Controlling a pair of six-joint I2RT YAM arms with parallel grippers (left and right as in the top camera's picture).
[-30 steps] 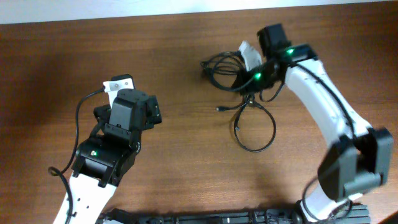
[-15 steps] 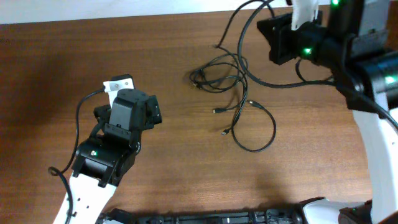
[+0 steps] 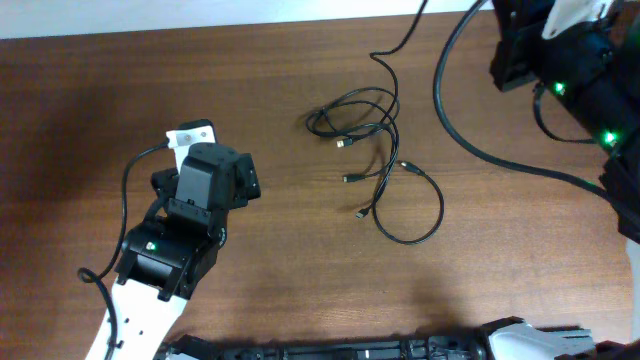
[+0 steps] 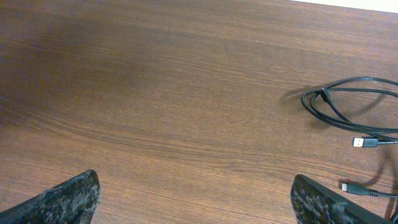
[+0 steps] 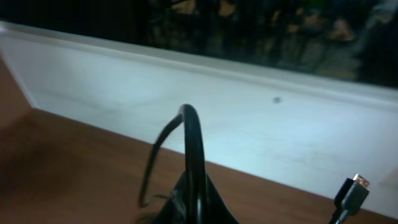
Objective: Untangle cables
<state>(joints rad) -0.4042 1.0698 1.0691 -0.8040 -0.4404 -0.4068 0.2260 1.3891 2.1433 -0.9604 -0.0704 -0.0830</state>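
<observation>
Thin black cables (image 3: 352,116) lie in loose loops mid-table, with a bigger loop (image 3: 428,212) in front and small plugs between. My right gripper (image 3: 524,42) is raised high at the back right and is shut on one cable (image 5: 193,144). That cable hangs down to the pile in long strands (image 3: 468,142). A plug (image 5: 351,190) dangles beside it in the right wrist view. My left gripper (image 3: 192,136) is open and empty, well above bare wood left of the pile. Its view (image 4: 199,202) shows the coil (image 4: 348,106) and a USB plug (image 4: 364,142) at the right.
The brown wooden table (image 3: 300,270) ends at a white strip along the back (image 3: 200,12). A white wall band (image 5: 261,124) fills the right wrist view. The left arm's own thick wire (image 3: 128,185) curls beside its body.
My right gripper has risen and moved right and back with the cable in it, drawing long strands out of the pile. The loops on the table have spread. The left arm has not moved.
</observation>
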